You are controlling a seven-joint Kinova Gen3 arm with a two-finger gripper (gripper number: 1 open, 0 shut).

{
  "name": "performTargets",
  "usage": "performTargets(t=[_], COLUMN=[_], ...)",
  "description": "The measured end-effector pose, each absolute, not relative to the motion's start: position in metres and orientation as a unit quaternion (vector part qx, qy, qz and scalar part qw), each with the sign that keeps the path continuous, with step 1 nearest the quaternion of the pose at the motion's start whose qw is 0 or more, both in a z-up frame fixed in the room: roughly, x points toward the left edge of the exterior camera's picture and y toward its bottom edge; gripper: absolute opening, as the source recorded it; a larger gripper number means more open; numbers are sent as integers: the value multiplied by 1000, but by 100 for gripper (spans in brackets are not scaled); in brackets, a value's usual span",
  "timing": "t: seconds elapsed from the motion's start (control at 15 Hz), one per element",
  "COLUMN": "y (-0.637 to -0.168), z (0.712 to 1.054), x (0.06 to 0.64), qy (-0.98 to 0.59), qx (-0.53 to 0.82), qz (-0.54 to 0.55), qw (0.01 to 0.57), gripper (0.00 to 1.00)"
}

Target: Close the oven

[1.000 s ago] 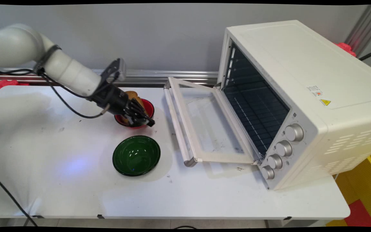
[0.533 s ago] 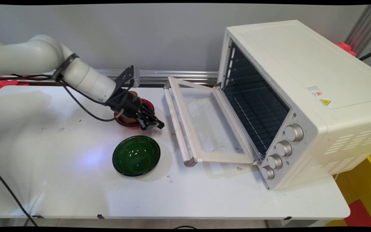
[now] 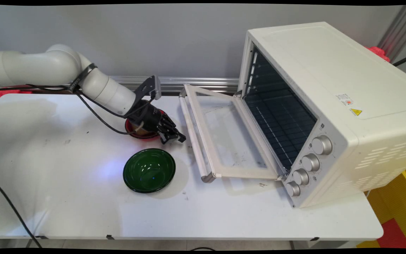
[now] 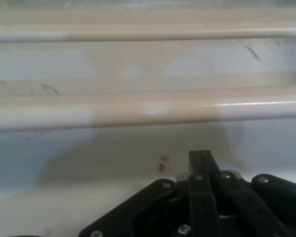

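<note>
Hovering beside the oven door's rounded cream handle bar (image 4: pixel 148 109), the black pincer (image 3: pixel 177 139) looks clenched, empty.

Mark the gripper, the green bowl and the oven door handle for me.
gripper (image 3: pixel 178 138), main view, black fingertips.
green bowl (image 3: pixel 149 170), main view, inner bottom.
oven door handle (image 4: pixel 153 109), hand view, middle of the bar.

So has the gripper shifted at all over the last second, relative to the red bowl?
Yes. The gripper has moved rightward off the red bowl, toward the open oven door's handle, staying low over the table.
</note>
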State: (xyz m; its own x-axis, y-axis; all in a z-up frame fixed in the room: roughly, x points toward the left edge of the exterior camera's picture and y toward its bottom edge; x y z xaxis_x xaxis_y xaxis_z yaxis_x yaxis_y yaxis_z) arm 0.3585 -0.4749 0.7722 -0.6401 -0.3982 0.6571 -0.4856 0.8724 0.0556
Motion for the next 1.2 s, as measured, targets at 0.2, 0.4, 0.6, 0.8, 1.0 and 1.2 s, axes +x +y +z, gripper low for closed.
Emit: performTargets(t=[0.2,0.4,0.6,0.8,1.0,1.2], y=[-478,-480,-481,-482,-483,-485], z=[769,768,771,775,780,787], x=[354,349,343,340,338,336], qy=[-903,-900,-895,-891,-886,-881], qx=[244,244,242,239,237,234], qz=[64,64,66,67,70,73], qw=[349,355,369,380,392,404], gripper=[0,0,0,0,0,0])
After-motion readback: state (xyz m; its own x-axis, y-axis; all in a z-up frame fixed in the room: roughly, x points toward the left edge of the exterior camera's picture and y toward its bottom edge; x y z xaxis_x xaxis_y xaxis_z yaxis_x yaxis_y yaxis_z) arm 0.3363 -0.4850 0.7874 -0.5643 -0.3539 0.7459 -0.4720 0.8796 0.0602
